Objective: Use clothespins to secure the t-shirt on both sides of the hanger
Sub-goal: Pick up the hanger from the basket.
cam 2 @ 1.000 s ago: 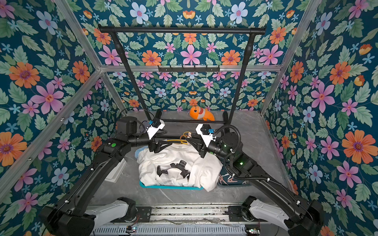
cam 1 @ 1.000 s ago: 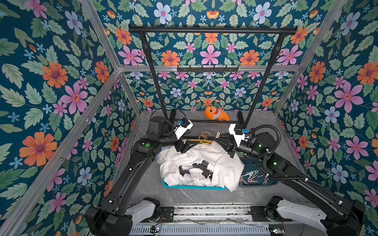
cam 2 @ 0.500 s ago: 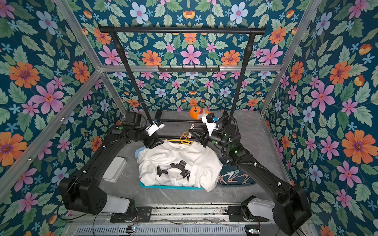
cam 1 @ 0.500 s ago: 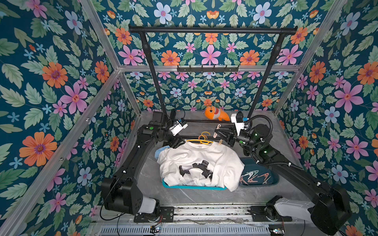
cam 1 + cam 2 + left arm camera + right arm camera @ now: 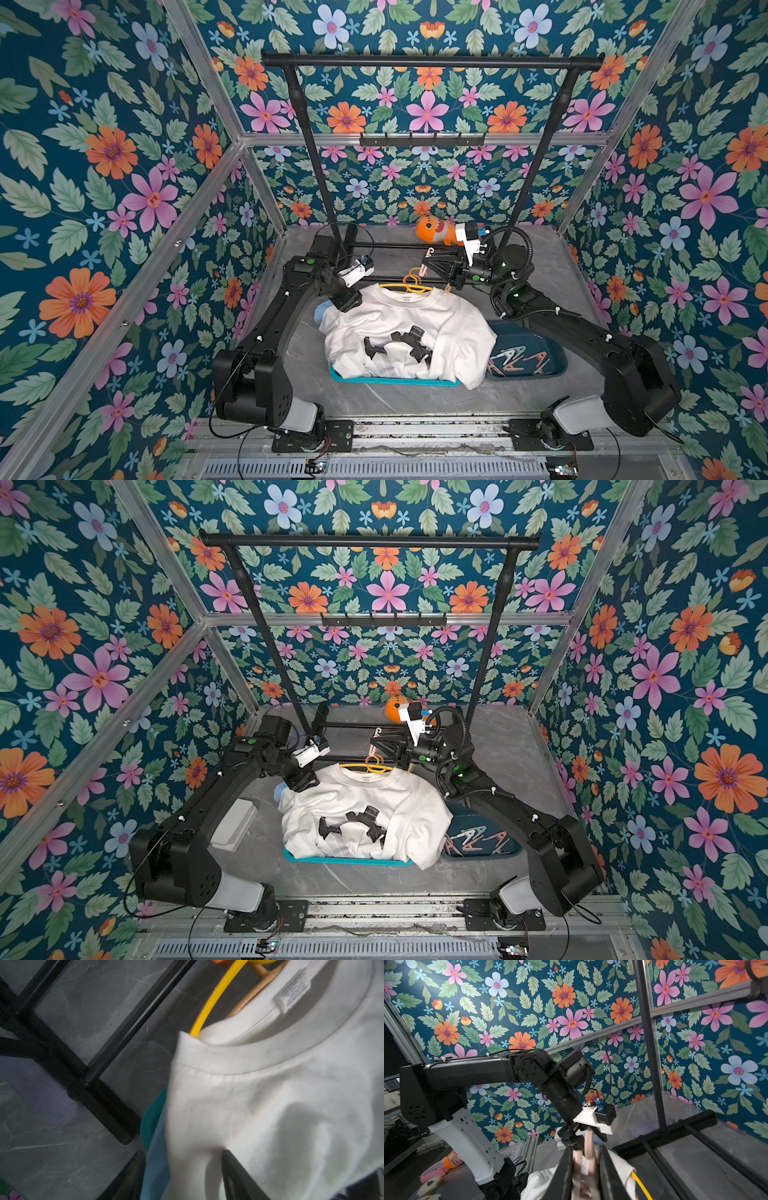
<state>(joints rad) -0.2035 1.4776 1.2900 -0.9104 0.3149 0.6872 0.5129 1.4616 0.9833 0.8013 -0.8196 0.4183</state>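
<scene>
Your left gripper (image 5: 348, 300) has dropped beside the rack's base bar (image 5: 138, 1022) onto the t-shirt (image 5: 415, 316) shoulder, jaws apart astride the fabric edge. Shirt and arm half cover the bin (image 5: 559, 365) of spare clothespins (image 5: 519, 359), and fabric hides the yellow hanger (image 5: 395, 286) arms. Your right gripper (image 5: 427, 262) pinches a pink clothespin (image 5: 589, 1153) by the hanger's hook.

The t-shirt (image 5: 409, 332) is seen as white matt knitted cloth, with a stitched collar band and a woven label (image 5: 293, 995). At its 12 o'clock, the hanger (image 5: 209, 1001) is finished in smooth, glossy yellow. The clothespin (image 5: 588, 1147) is made of smooth pale pink plastic. At the shirt's 4 o'clock, a dark teal plastic bin (image 5: 557, 368) is found. The floor (image 5: 540, 266) is finished like grey veined stone, faintly glossy. The rack (image 5: 432, 61) is built of matt black tube, the frame bars (image 5: 415, 139) of brushed aluminium. The walls (image 5: 104, 166) are covered in matt flower print.
</scene>
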